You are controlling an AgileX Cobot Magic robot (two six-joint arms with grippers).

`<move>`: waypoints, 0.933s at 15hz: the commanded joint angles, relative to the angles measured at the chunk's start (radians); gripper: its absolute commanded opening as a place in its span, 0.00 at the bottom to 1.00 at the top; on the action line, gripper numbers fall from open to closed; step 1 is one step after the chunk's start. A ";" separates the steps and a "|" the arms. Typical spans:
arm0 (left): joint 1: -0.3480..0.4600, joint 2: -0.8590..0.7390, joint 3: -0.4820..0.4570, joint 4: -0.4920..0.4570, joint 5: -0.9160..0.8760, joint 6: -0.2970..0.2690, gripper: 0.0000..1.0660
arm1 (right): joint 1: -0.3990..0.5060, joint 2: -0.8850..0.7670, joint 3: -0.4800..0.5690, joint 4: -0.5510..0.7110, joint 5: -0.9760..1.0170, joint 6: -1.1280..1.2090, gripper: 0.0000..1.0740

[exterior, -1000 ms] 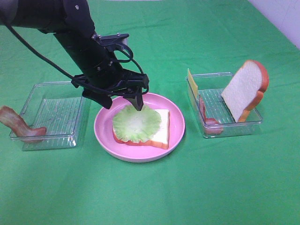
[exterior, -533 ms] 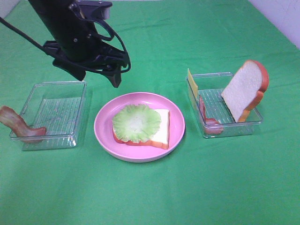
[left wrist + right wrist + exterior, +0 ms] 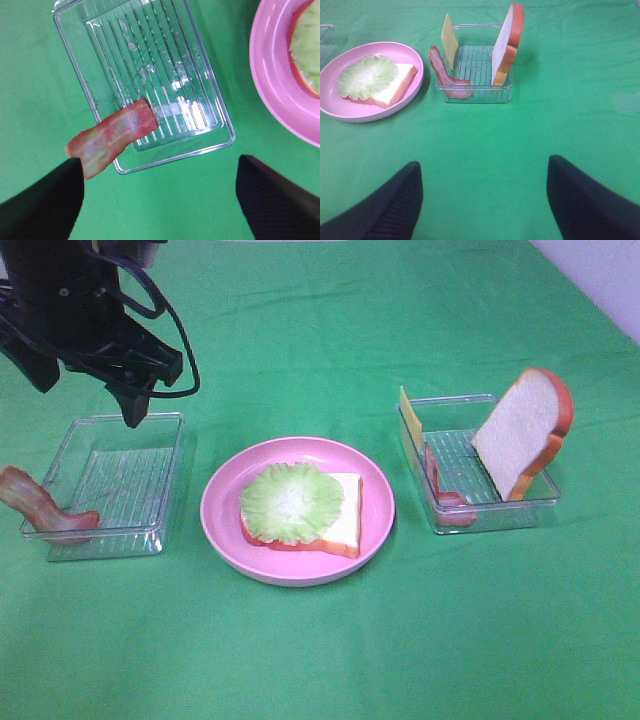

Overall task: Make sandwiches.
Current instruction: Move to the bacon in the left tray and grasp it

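On the pink plate lies a white bread slice with a green lettuce leaf on top. My left gripper is open and empty above the far edge of the left clear tray. A bacon strip hangs over that tray's left edge; in the left wrist view the bacon lies ahead of the open gripper. My right gripper is open and empty, well short of the right tray. That tray holds an upright bread slice, yellow cheese and bacon.
Green cloth covers the whole table. The left tray is otherwise bare inside. The plate's rim shows beside that tray in the left wrist view. A pale wall or floor shows at the far right corner.
My left gripper rose off the lettuce on the plate and moved left and back to above the left tray. The lettuce stayed on the bread.
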 commanded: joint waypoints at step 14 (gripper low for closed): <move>0.410 -0.004 -0.002 -0.114 0.072 0.012 0.75 | -0.008 -0.015 -0.001 0.008 -0.011 -0.014 0.62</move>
